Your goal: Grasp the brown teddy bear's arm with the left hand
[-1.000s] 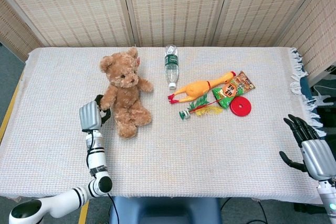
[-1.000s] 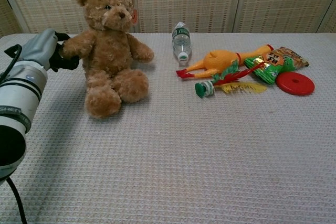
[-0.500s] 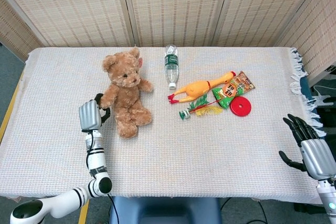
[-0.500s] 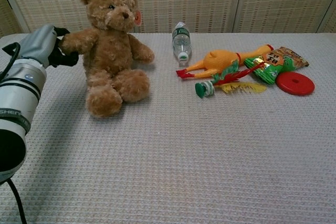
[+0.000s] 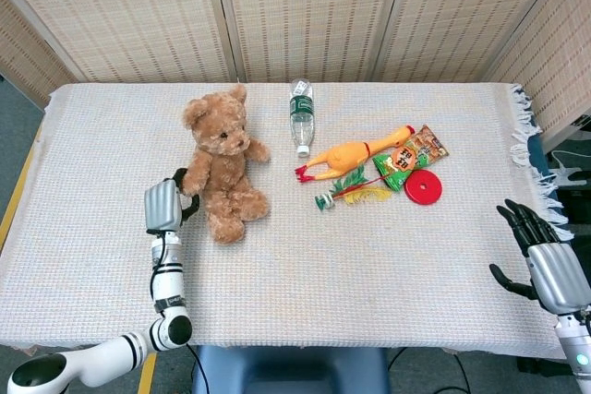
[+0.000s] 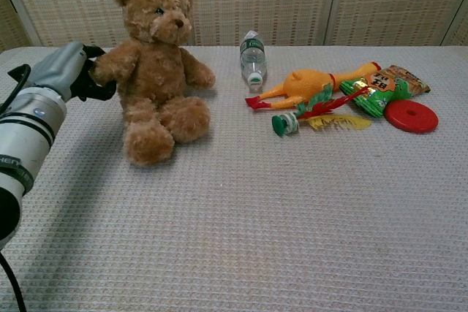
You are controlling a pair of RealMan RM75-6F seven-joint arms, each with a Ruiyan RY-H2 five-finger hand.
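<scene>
The brown teddy bear (image 5: 222, 165) (image 6: 156, 71) sits upright on the left part of the table, facing the front edge. My left hand (image 5: 164, 203) (image 6: 73, 71) is at the bear's outstretched arm (image 6: 110, 66), its dark fingers closed around the paw. My right hand (image 5: 545, 256) hangs off the table's right front corner with fingers spread and nothing in it; the chest view does not show it.
A clear water bottle (image 5: 301, 113) lies behind the bear's left side. A yellow rubber chicken (image 5: 355, 153), a snack packet (image 5: 412, 156), a red disc (image 5: 422, 187) and a small feathered toy (image 5: 343, 194) lie at mid-right. A woven cloth (image 5: 369, 265) covers the table.
My left hand has shifted slightly right while holding the bear's arm, and the bear has moved right and turned a little with it. The right hand stays still.
</scene>
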